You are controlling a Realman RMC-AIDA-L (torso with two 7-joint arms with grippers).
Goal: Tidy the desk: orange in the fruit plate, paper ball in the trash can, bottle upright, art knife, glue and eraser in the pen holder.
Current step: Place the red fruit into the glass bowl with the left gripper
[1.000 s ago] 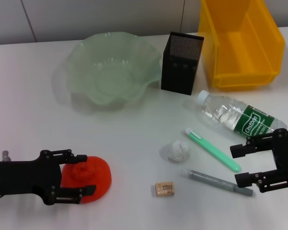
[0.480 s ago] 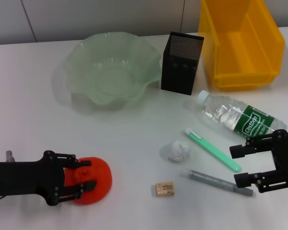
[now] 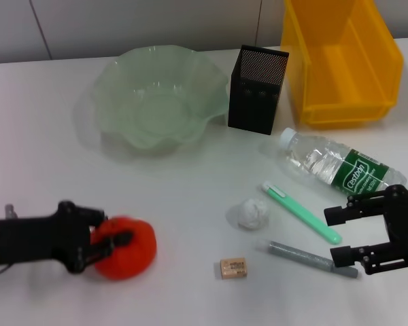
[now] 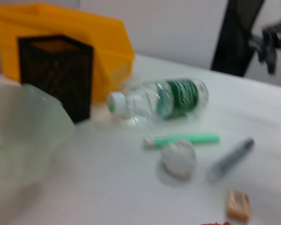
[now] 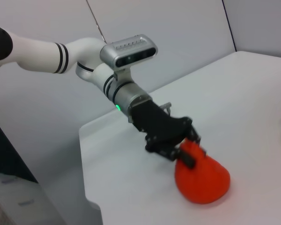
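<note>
Head view: left pincer (image 3: 112, 241) now clamped on orange (image 3: 129, 248), fingers wide a second ago; orange on table (image 3: 190, 197), well short of fruit plate (image 3: 156, 95). Grasp made, lift next. Right pincer (image 3: 350, 234) open, unmoved, near glue (image 3: 313, 259).
Right wrist view: left pincer (image 5: 189, 147) gripping orange (image 5: 201, 176).

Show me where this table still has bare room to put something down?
Bare table lies left of the fruit plate, and between that plate and the orange held by the left gripper. It is crowded around the paper ball, art knife, glue, eraser and bottle.
</note>
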